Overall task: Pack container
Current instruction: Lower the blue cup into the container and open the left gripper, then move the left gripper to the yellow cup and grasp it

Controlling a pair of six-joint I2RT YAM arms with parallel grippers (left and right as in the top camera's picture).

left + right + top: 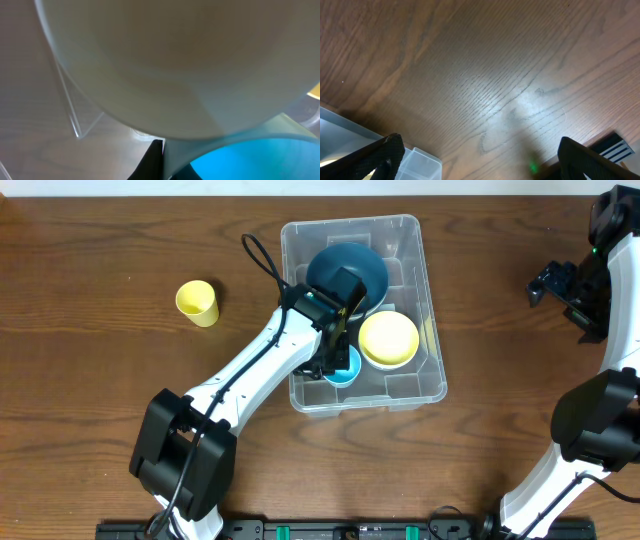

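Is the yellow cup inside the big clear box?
No, the yellow cup sits on the table, outside the container and apart from it.

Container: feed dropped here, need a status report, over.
Left claw shut on blue cup inside container. Right claw open over table. Dark bowl, yellow bowl in; yellow cup outside. Nothing blocking.

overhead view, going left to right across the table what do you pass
yellow cup → container, and inside it the light blue cup, then the yellow bowl → right gripper
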